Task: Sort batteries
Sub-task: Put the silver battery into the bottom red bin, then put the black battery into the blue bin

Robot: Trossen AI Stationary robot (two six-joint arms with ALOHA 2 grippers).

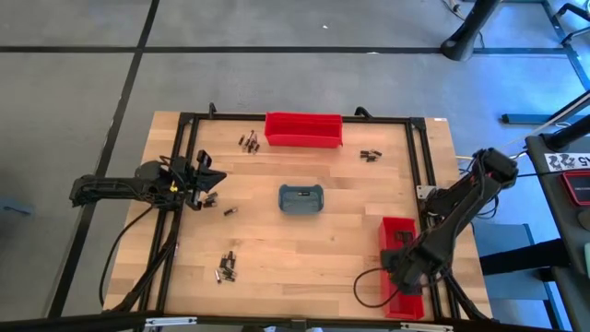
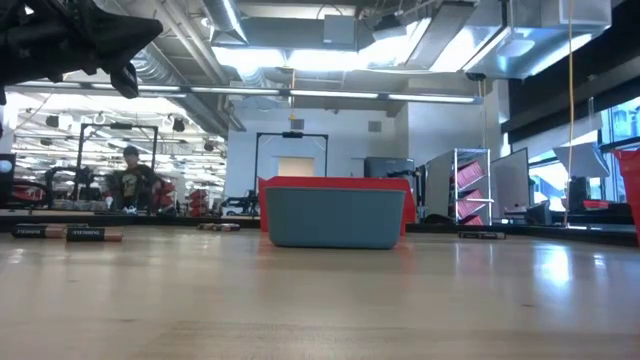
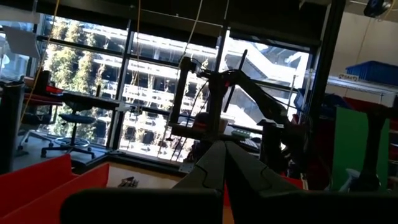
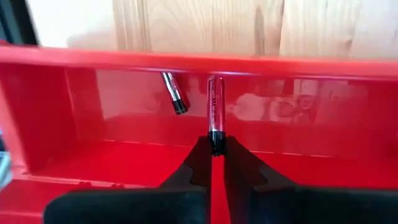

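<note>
The red bin [image 4: 124,143] under the right gripper [image 4: 215,152] fills that wrist's view; its far wall stands just beyond the fingertips and its floor lies below them. The second red bin [image 1: 303,129] sits at the table's far edge, well apart from either gripper, and the small grey-blue tray [image 1: 301,198] lies mid-table between the two arms.

The right gripper's fingers are narrowed to a slit and pinch one battery [image 4: 215,115] by its lower end, so that it stands upright out of the tips over the bin. A second battery [image 4: 175,93] leans against the far wall, just beyond the fingers and to one side. The left gripper [image 1: 207,182] hangs over the left side of the table, fingers pressed together and holding nothing; a loose battery [image 1: 230,211] lies near its tips, with clusters of batteries [image 1: 226,266] further off on the wood.

By the look of them these are stiff, light, smooth metal cylinders, likely to roll or slip from a tip pinch like this one. I would judge a hold across the middle of the barrel steadier than one at the end.

Print runs along the two batteries [image 2: 60,232] seen at table height, too small to read; no brand is legible elsewhere
</note>
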